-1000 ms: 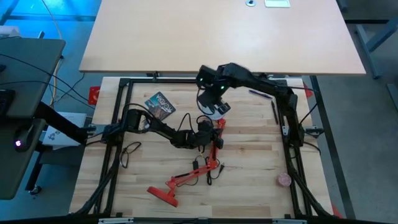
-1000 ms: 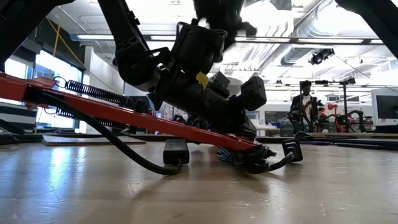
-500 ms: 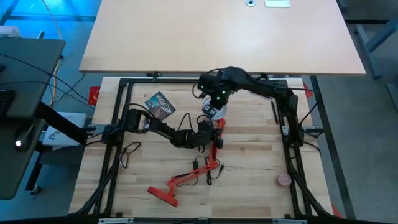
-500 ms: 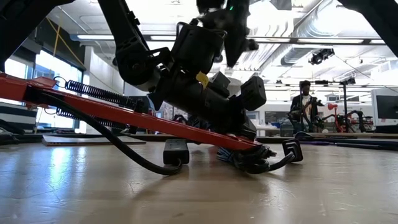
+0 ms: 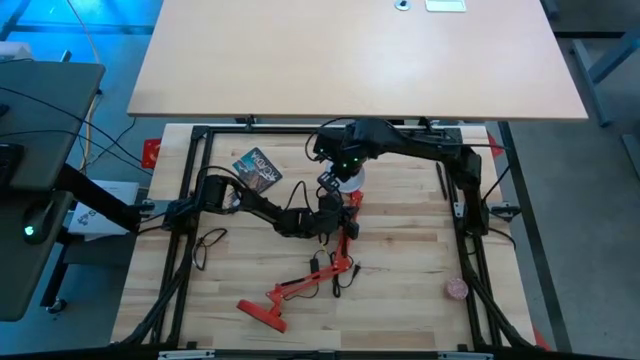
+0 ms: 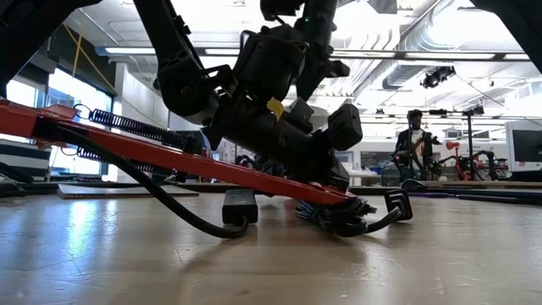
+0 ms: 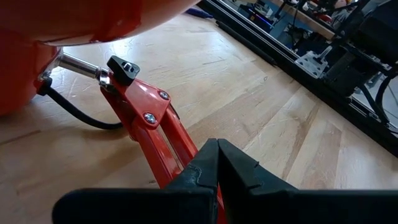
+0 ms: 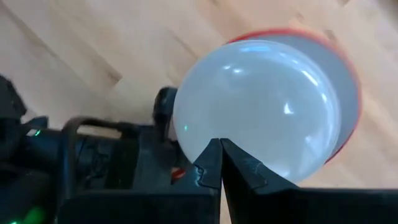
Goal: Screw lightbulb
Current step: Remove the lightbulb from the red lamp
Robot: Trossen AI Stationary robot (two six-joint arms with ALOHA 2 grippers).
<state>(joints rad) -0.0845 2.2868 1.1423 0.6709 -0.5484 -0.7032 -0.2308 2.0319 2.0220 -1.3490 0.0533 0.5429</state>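
A red desk lamp lies on the table, with its base (image 5: 262, 312) near the front and its red-rimmed shade (image 8: 348, 68) toward the far side. The white lightbulb (image 8: 261, 106) sits in the shade, dome facing up; it also shows in the high view (image 5: 352, 181). My left gripper (image 5: 328, 213) is shut on the lamp's red arm (image 7: 149, 118), just near of the shade. My right gripper (image 8: 221, 152) is shut and hovers right over the bulb's dome; it shows in the high view (image 5: 339, 170) and the low view (image 6: 318, 59). My left gripper pinches the lamp's red arm (image 7: 180, 146) between its two fingers, close to the joint below the shade. The fingers lie across the arm, which slants down to the table (image 6: 169, 157). My right gripper's shut fingertips stand in front of the bulb's dome (image 8: 249, 143); I cannot tell whether they touch it.
A dark printed card (image 5: 258, 168) lies at the far left of the work surface and a loose black cable (image 5: 208, 246) at the left. A pink round thing (image 5: 457, 289) lies at the near right. A person (image 6: 415, 140) stands in the room behind.
My right gripper has come down and slightly toward the table's near side, over the bulb in the shade, and its wrist has turned. My left gripper and the lamp have kept still.
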